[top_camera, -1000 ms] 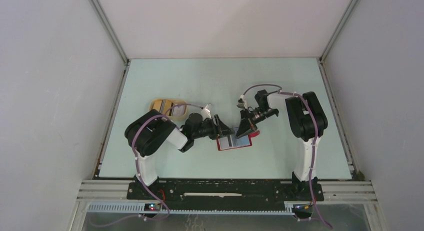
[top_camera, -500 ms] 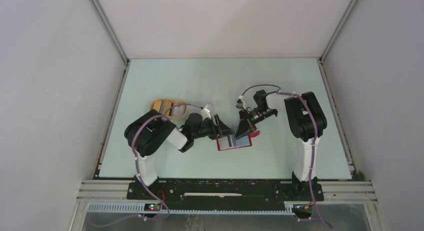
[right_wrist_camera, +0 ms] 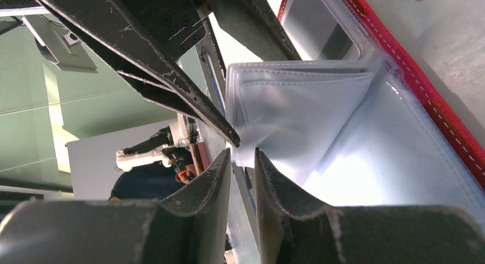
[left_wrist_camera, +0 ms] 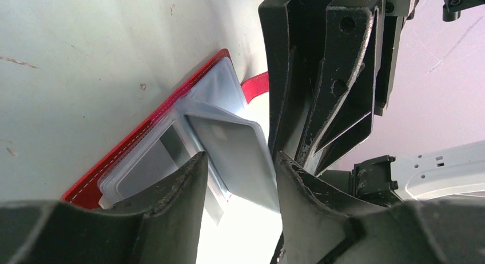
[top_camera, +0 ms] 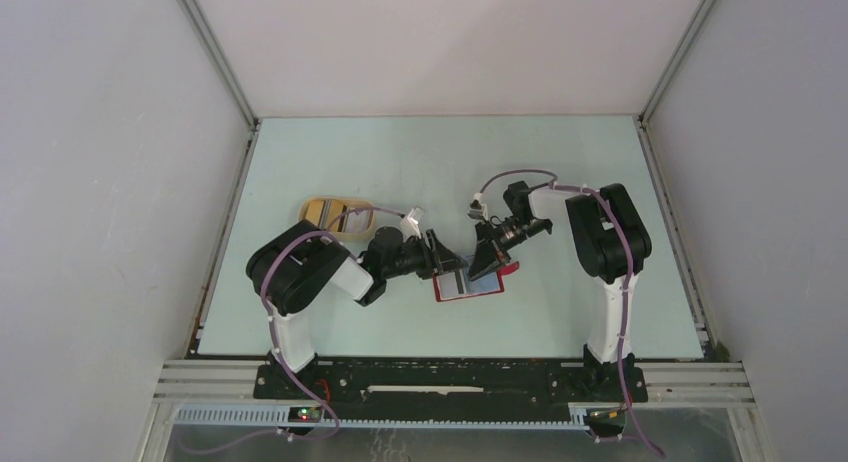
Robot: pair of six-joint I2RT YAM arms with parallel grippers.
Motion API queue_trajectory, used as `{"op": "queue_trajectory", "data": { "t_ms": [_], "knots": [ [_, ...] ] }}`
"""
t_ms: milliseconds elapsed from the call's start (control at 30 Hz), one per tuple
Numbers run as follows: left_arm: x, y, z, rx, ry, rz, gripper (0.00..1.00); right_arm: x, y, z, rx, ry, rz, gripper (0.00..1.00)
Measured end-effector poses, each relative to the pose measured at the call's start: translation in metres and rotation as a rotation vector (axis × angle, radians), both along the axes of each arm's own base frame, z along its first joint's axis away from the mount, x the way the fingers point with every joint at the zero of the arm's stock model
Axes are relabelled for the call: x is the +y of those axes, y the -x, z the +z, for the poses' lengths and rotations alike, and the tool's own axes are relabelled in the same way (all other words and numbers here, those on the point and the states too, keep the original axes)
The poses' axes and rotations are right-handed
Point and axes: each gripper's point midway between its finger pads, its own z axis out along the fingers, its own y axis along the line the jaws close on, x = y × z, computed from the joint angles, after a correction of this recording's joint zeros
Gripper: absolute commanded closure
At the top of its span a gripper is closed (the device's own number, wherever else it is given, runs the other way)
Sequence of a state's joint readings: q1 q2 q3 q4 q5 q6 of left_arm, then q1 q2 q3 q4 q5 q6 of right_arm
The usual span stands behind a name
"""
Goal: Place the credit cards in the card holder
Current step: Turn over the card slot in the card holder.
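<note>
We find the card holder [top_camera: 466,288] lying open and flat on the pale green table [top_camera: 400,162], in the middle of the work area between the two arms. Its red outside faces down, and its red closure tab [left_wrist_camera: 255,84] sticks out from the right edge. Inside it is a stack of clear plastic sleeves [right_wrist_camera: 297,110]. They are fanned up from the spine rather than lying flat. Through the topmost raised sleeve we see a grey card [left_wrist_camera: 229,152], and a darker rectangle shows in the pocket beneath it.

The right gripper [right_wrist_camera: 242,155] reaches down onto the holder from the right. Its jaws are slightly parted and opening, with the free corner of the fanned sleeves loose between them. The left gripper [left_wrist_camera: 240,158] comes in low from the opposite side, and its tips are just beside the right one's. Its jaws stand apart, with the raised sleeve showing in the gap between them. We cannot tell whether either finger presses on it.

Behind the left arm, well apart from the holder, sits a tan oval tray [top_camera: 312,202]. It holds pale flat pieces too small for us to make out.
</note>
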State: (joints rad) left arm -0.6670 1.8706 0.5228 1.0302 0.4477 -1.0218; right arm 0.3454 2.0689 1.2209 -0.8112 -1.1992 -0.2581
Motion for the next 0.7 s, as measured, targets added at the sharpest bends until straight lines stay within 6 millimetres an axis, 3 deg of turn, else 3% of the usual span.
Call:
{"op": "queue_trajectory", "data": {
  "t_ms": [133, 700],
  "knots": [
    [0.0, 0.0, 0.0, 0.003, 0.0, 0.001, 0.57, -0.001, -0.001, 0.0, 0.0, -0.003, -0.004, 0.7],
    [0.0, 0.0, -0.001, 0.004, -0.001, 0.001, 0.64, -0.002, 0.0, -0.009, -0.069, 0.065, 0.027, 0.68]
  ]
}}
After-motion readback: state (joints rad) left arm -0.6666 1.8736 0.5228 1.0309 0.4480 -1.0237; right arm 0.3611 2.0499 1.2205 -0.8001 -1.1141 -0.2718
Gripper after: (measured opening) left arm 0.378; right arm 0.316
